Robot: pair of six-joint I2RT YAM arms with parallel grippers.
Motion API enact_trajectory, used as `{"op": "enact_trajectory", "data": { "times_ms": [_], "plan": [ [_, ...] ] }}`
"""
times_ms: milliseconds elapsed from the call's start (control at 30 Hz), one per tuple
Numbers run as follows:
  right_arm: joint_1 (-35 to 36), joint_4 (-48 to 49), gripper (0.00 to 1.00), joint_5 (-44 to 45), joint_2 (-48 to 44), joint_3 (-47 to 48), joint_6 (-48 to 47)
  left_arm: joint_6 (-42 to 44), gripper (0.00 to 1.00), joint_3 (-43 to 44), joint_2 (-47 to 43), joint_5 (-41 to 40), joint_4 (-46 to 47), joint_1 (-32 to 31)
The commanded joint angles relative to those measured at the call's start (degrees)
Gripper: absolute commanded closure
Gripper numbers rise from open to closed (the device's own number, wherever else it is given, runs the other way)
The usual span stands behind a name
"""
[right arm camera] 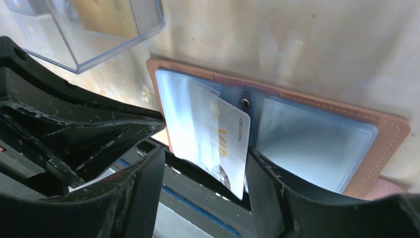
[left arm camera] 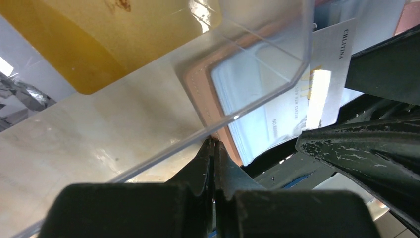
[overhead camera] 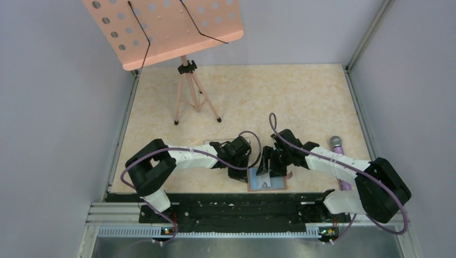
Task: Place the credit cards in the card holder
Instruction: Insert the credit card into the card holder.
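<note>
Even, soft overhead light in the top view, sharp throughout, shadows faint. In the left wrist view, blown-out glare on the white credit card (left arm camera: pixel 317 94) at 3 o'clock, bright highlights along the clear box (left arm camera: pixel 277 86) edge, left gripper (left arm camera: pixel 214 144) soft-focused at 6 o'clock.

Two white credit cards (right arm camera: pixel 218 139) and one yellow-orange credit card (left arm camera: pixel 89 44) showed, three in all. There was one card holder (right arm camera: pixel 317 134), one clear plastic box (right arm camera: pixel 99 44), one music stand (overhead camera: pixel 172 29) and one microphone (overhead camera: pixel 335 142).
</note>
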Motion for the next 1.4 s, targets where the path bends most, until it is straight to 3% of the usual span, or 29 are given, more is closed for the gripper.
{"op": "enact_trajectory", "data": {
  "times_ms": [0, 300, 400, 600, 700, 867, 967, 1033, 1200, 1367],
  "plan": [
    [1.28, -5.98, 0.38, 3.73, -1.17, 3.27, -1.20, -0.91, 1.00, 0.52, 2.94, 0.25, -1.72, 0.18],
    [2.65, -8.46, 0.38, 6.47, 0.79, 4.17, -2.36, -0.85, 1.00, 1.18, 3.48, 0.57, -1.74, 0.13],
    [3.19, -5.76, 0.49, 3.92, 1.87, 3.86, -2.12, -0.77, 1.00, 1.50, 3.54, 0.67, -1.74, 0.14],
    [5.94, -2.39, 0.51, 1.55, 4.97, 5.51, -1.01, -0.58, 1.00, 2.86, 4.03, 1.13, -1.73, -0.14],
    [7.12, -0.86, 0.60, 1.01, 5.88, 6.16, -0.02, -0.55, 1.00, 3.67, 4.19, 1.45, -1.74, -0.46],
    [7.43, 0.01, 0.83, 0.99, 5.96, 6.16, 0.69, -0.60, 1.00, 4.06, 3.34, 1.05, -2.02, -0.76],
    [7.39, -1.52, 0.85, 1.70, 5.79, 6.61, 0.03, -0.12, 1.00, 4.34, 2.16, -0.40, -4.21, -0.71],
    [7.39, -2.76, 0.79, 2.40, 4.98, 6.94, -0.31, -0.11, 0.99, 3.93, 0.81, -1.48, -4.81, -0.47],
    [7.39, -5.10, 0.51, 3.39, 1.52, 7.80, 0.08, 1.00, 0.83, 2.36, -2.31, -2.62, -5.98, 2.07],
    [7.41, -8.13, 0.37, 4.91, -1.25, 9.14, 0.19, 4.10, 0.71, 2.79, -2.97, -2.72, -7.97, 6.86]
  ]
}}
